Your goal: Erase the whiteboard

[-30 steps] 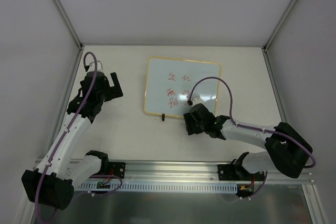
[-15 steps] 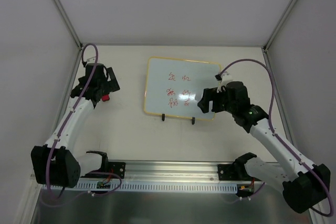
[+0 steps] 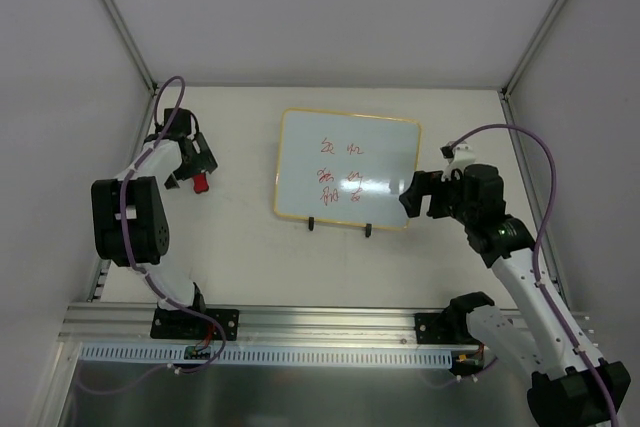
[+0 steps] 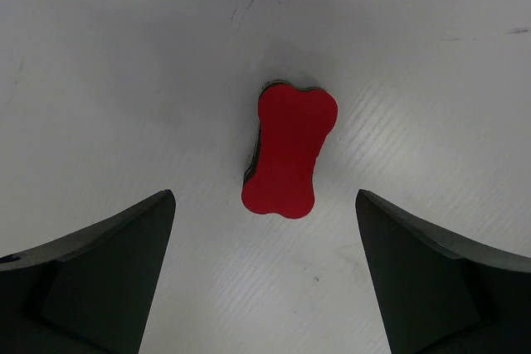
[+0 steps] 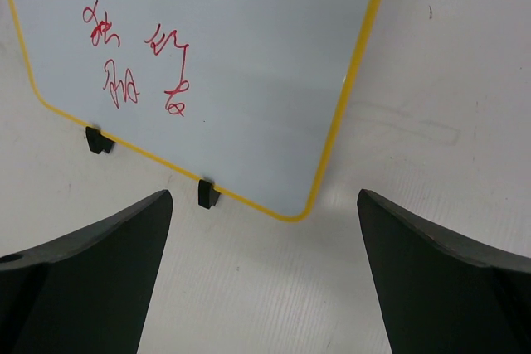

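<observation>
The whiteboard (image 3: pixel 346 152) stands upright at the table's middle, with a yellow frame, red scribbles (image 3: pixel 338 175) and two black clips (image 3: pixel 311 223) on its bottom edge. In the right wrist view the whiteboard's (image 5: pixel 241 47) bottom right corner lies just ahead of my right gripper (image 5: pixel 264 195), which is open and empty. That gripper (image 3: pixel 414 196) hovers beside the board's right edge. A small red bone-shaped block (image 4: pixel 289 151) lies on the table left of the board, also in the top view (image 3: pixel 199 184). My left gripper (image 4: pixel 264 196) is open above it, also visible from above (image 3: pixel 188 167).
White enclosure walls with metal corner posts (image 3: pixel 120 22) surround the table. The arms' metal base rail (image 3: pixel 320 332) runs along the near edge. The left arm is folded back over its own base side (image 3: pixel 130 222).
My right gripper has swung from the board's bottom edge to beside its right edge. The left arm has folded back, and the red block now shows under its gripper.
</observation>
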Action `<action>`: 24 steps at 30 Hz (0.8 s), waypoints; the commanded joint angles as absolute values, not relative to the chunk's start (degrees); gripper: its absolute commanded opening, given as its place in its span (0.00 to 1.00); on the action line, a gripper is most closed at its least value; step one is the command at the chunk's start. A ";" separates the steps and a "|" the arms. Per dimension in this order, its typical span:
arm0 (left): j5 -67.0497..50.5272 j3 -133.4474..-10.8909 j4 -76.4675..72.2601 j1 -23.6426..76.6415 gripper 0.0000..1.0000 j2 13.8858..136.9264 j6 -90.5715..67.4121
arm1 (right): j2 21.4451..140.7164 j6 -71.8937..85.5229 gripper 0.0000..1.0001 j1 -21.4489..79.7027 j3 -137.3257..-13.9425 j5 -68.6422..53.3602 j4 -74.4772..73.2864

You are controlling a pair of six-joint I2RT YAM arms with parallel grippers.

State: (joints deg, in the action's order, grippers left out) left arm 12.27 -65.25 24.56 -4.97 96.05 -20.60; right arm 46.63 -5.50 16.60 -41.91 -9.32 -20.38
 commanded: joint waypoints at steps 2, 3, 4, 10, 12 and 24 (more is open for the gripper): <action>9.85 -69.08 23.12 -5.98 0.90 98.87 -19.87 | 43.60 -7.29 0.99 15.12 -40.78 -9.49 -20.65; 9.84 -69.08 23.20 -5.98 0.87 99.31 -19.95 | 43.33 -7.38 0.99 14.60 -40.52 -9.75 -20.74; 9.76 -69.08 23.03 -5.98 0.83 99.84 -19.86 | 42.98 -7.47 0.99 14.50 -40.43 -9.84 -20.83; 9.93 -69.08 21.80 -6.06 0.69 102.39 -18.11 | 42.89 -7.73 0.99 13.45 -40.17 -10.28 -20.92; 9.41 -69.69 21.71 -5.98 0.65 103.35 -17.75 | 43.33 -7.73 0.99 13.36 -39.99 -10.72 -21.18; 7.65 -70.84 20.92 -6.06 0.37 105.56 -17.31 | 43.51 -7.82 0.99 13.27 -39.99 -10.46 -21.36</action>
State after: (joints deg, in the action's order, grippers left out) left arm 9.04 -69.32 21.61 -5.74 105.73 -17.54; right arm 43.62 -6.74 13.67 -40.10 -9.91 -21.54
